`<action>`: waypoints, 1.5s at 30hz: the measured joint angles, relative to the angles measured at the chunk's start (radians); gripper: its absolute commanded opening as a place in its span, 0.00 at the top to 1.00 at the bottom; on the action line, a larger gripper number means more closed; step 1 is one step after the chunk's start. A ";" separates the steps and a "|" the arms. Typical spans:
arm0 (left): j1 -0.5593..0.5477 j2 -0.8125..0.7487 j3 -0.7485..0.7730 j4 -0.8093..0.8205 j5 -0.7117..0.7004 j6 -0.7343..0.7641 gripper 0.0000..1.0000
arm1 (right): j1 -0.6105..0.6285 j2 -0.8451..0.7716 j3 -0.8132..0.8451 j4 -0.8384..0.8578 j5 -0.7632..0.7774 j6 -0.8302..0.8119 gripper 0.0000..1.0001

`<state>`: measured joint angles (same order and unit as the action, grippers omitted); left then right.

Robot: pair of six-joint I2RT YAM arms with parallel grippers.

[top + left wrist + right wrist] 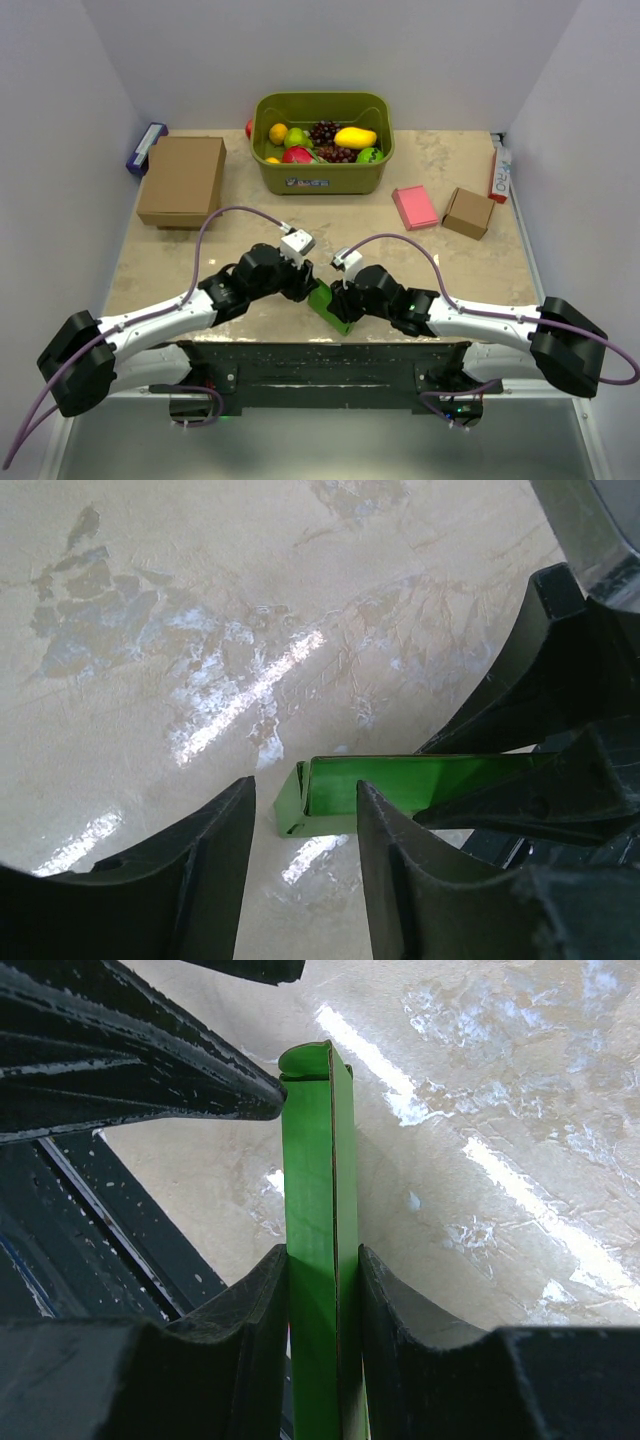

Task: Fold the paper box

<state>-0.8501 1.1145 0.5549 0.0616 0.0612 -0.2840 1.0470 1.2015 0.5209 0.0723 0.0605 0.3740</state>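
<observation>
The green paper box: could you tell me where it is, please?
Top view: near-centre table edge, the green paper box is pinched by the right gripper, the left gripper alongside.

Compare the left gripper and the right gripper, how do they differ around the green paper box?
The right gripper is shut, pinching the paper box between its fingers; the left gripper is open, the box's end showing in its gap. The right gripper reaches in from the right, the left gripper from the left. Both sit low over the table, meeting at the box.
</observation>
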 measured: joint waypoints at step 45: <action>0.005 0.073 0.025 0.012 0.051 0.033 1.00 | 0.000 0.000 0.000 -0.001 0.000 0.001 0.75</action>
<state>-0.8452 1.1873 0.5800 0.0734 0.1120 -0.2512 1.0470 1.2015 0.5209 0.0715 0.0605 0.3752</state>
